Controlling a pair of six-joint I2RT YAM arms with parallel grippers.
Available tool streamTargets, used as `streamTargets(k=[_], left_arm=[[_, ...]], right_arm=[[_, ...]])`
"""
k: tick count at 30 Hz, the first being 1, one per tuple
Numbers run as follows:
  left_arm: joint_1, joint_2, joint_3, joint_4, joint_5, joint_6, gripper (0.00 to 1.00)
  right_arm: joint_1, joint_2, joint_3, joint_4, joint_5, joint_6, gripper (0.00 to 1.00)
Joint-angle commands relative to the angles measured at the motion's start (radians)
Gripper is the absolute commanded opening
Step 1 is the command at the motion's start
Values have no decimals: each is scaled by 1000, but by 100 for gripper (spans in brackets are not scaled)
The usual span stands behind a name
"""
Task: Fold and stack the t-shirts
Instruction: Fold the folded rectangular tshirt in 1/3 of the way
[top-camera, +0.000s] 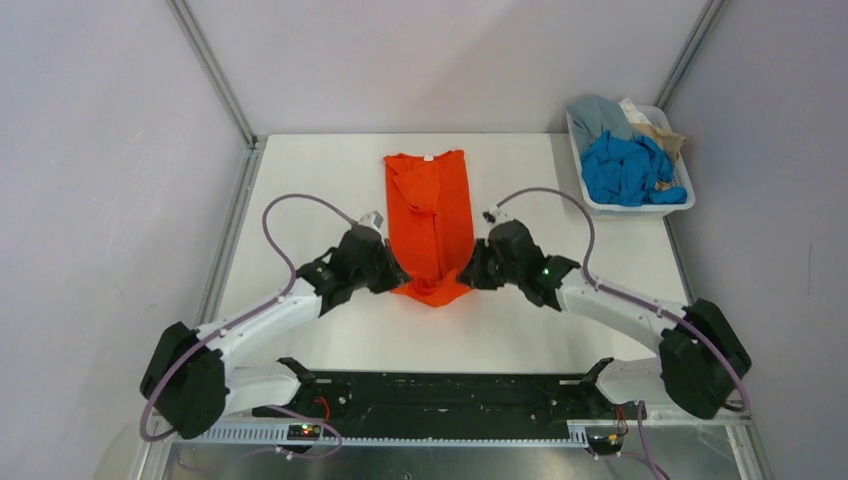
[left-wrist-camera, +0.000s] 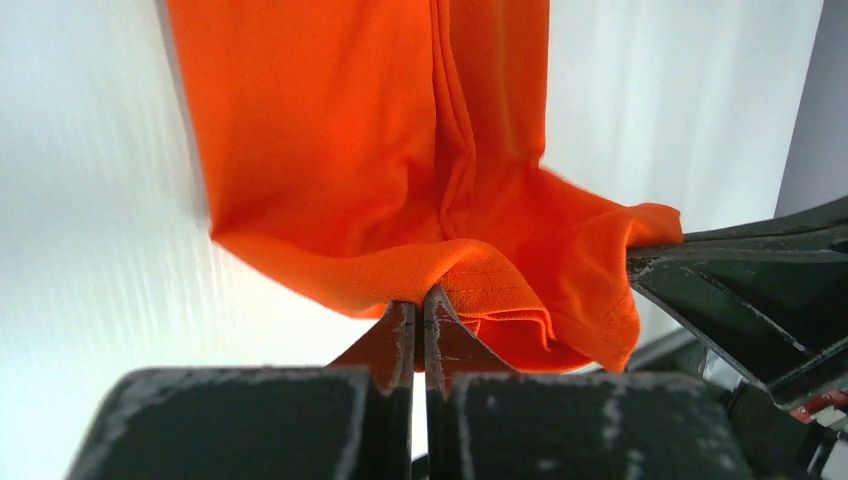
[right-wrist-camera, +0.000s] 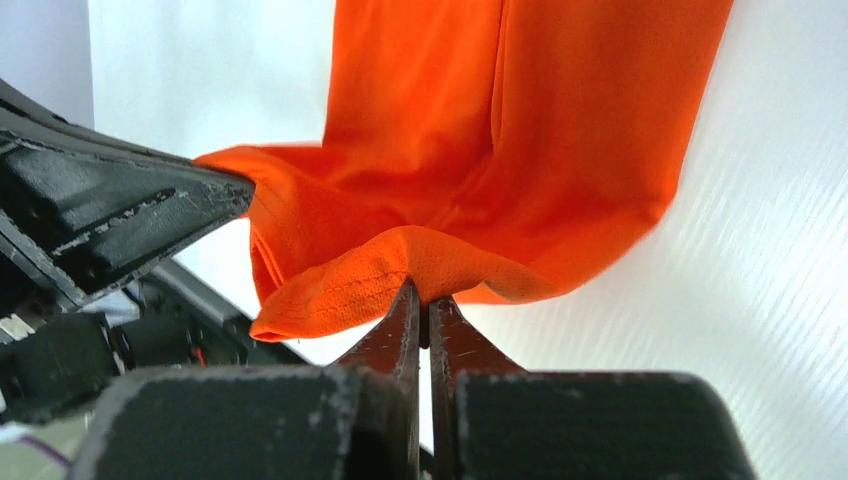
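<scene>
The orange t-shirt (top-camera: 430, 220) lies as a long narrow strip down the middle of the table, collar at the far end. My left gripper (top-camera: 398, 280) is shut on its near hem at the left; the pinched cloth shows in the left wrist view (left-wrist-camera: 420, 292). My right gripper (top-camera: 470, 275) is shut on the same hem at the right; it shows in the right wrist view (right-wrist-camera: 424, 295). The hem end is lifted and bunched between the two grippers. The bright blue t-shirt (top-camera: 625, 168), the pale grey-blue one (top-camera: 598, 115) and the beige one (top-camera: 660, 135) lie crumpled in the basket.
A white plastic basket (top-camera: 640, 208) stands at the far right corner of the white table (top-camera: 300, 190). Grey walls with metal frame posts close in the table on the left, back and right. The arm bases sit on a black rail at the near edge.
</scene>
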Motion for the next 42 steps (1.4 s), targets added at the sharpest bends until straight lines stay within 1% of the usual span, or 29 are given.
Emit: streamTargets(k=[1, 4, 8, 14, 17, 23, 25, 27, 28, 29, 30, 31, 32, 33, 34, 35, 36, 37, 38, 39, 40, 42], left_arm=[[104, 91, 133, 36, 7, 90, 0], [155, 176, 200, 36, 11, 106, 0], [214, 294, 286, 36, 27, 134, 0], [303, 464, 410, 37, 61, 174, 0], [326, 550, 465, 38, 97, 181, 2], [356, 675, 577, 36, 115, 193, 6], [367, 709, 609, 37, 125, 196, 9], [374, 741, 638, 37, 144, 204, 17], [379, 760, 650, 37, 151, 206, 24], [380, 767, 656, 36, 160, 205, 26], [384, 777, 661, 37, 168, 203, 32], [387, 780, 662, 37, 171, 202, 34], [387, 779, 661, 37, 177, 202, 43], [389, 775, 658, 37, 179, 205, 46], [389, 760, 654, 37, 178, 205, 55], [389, 750, 643, 37, 176, 206, 59], [389, 724, 637, 37, 170, 206, 70], [389, 710, 620, 37, 165, 204, 83], [390, 677, 610, 37, 153, 202, 88], [387, 658, 587, 37, 146, 200, 96], [386, 622, 576, 36, 131, 197, 98], [378, 563, 535, 37, 114, 193, 100]], right_arm=[[-75, 129, 159, 19, -12, -96, 0], [-115, 233, 262, 21, -17, -132, 0], [-179, 345, 355, 46, -46, -152, 0], [-244, 470, 463, 77, -71, -181, 0], [-265, 524, 504, 101, -97, -203, 0], [-287, 647, 607, 135, -121, -229, 0], [-296, 681, 639, 136, -121, -227, 0], [-303, 714, 665, 133, -121, -221, 0], [-304, 723, 672, 133, -122, -218, 0], [-308, 741, 685, 132, -123, -215, 2], [-308, 749, 692, 129, -122, -213, 4], [-312, 763, 704, 125, -119, -206, 12], [-313, 769, 711, 115, -118, -205, 19], [-315, 774, 721, 109, -118, -204, 36], [-317, 774, 726, 96, -116, -202, 45], [-318, 768, 730, 88, -115, -199, 56], [-317, 757, 731, 74, -111, -199, 60], [-314, 748, 729, 65, -101, -200, 69], [-311, 731, 727, 46, -94, -204, 78], [-304, 720, 725, 23, -78, -206, 81], [-295, 695, 714, 9, -69, -208, 85], [-280, 649, 684, -10, -45, -206, 88]])
